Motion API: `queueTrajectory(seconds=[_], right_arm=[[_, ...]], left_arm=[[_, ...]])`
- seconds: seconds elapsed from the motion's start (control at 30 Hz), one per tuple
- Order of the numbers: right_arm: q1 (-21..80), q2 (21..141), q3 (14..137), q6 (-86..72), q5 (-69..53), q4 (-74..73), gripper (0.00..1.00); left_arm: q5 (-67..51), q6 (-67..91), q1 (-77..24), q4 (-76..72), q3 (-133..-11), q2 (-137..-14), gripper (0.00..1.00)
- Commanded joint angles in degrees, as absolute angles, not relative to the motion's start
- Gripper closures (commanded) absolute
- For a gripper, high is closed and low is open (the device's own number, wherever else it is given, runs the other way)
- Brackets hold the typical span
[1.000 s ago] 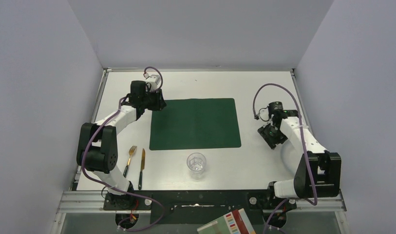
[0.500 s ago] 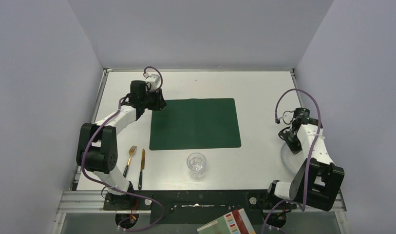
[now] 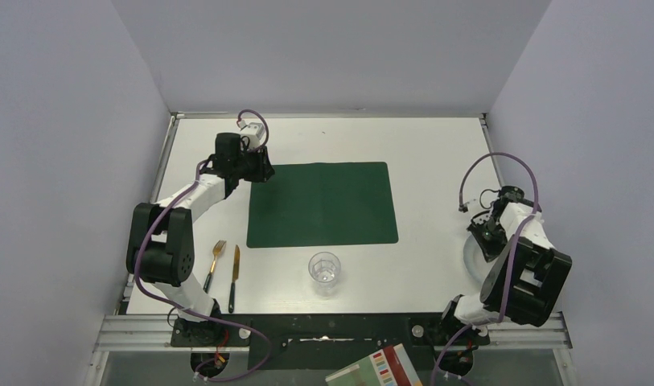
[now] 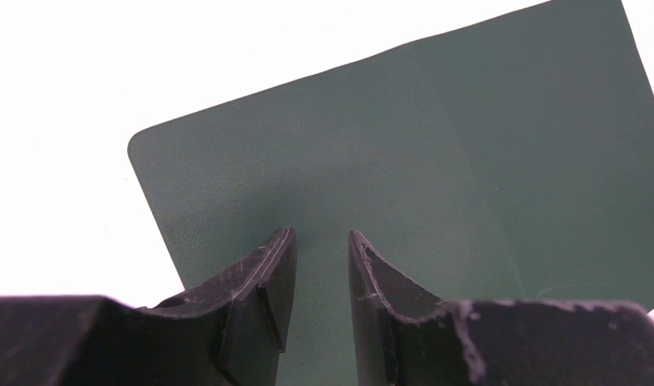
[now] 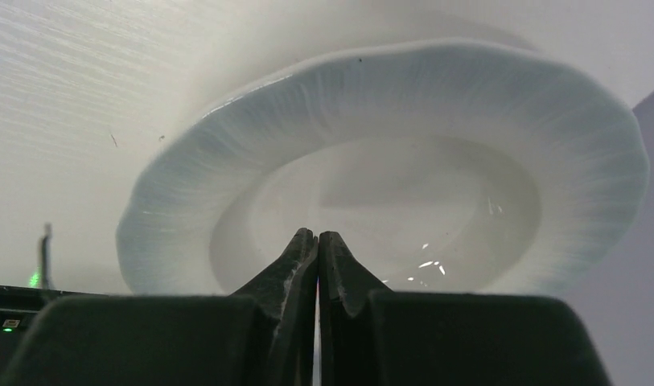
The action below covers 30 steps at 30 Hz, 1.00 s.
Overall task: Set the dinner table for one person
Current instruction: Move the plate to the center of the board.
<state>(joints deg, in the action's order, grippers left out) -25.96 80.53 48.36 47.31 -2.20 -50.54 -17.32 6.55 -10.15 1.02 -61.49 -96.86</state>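
The dinner table (image 3: 436, 145) is a white tabletop with a dark green placemat (image 3: 322, 203) at its middle. My left gripper (image 3: 259, 170) hovers over the mat's far left corner. In the left wrist view the left gripper (image 4: 319, 233) is open with a narrow gap and empty, the placemat (image 4: 436, 145) below it. A white plate (image 3: 470, 257) lies at the right edge, mostly hidden by my right arm. My right gripper (image 3: 488, 236) is over it. In the right wrist view the right gripper (image 5: 317, 233) is shut and empty above the plate (image 5: 187, 201).
A clear glass (image 3: 324, 269) stands in front of the mat. A gold fork (image 3: 216, 256) and a knife (image 3: 234, 277) lie side by side at the near left. A colourful book (image 3: 376, 368) lies below the table's near rim. Grey walls enclose three sides.
My right arm has swung right and toward the near side, to the table's right edge, bringing its gripper over the plate. The left arm has not moved.
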Motion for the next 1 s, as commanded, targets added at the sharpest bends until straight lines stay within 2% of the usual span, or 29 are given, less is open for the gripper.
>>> queueTrajectory(seconds=[0.0, 0.47, 0.97], right_arm=[[-27.13, 82.94, 47.86, 51.35, -6.1, -47.99, 1.0], [-26.72, 92.56, 53.21, 54.18, -18.49, -50.84, 1.0], [-15.29, 99.52, 61.38, 48.03, -26.1, -48.95, 1.0]], left_arm=[[-17.2, 5.28, -10.35, -1.59, -62.51, -95.63, 0.71], [-15.78, 4.43, -10.36, -0.58, -63.43, -96.23, 0.71], [-13.73, 2.82, -10.37, -0.13, -63.63, -95.61, 0.71]])
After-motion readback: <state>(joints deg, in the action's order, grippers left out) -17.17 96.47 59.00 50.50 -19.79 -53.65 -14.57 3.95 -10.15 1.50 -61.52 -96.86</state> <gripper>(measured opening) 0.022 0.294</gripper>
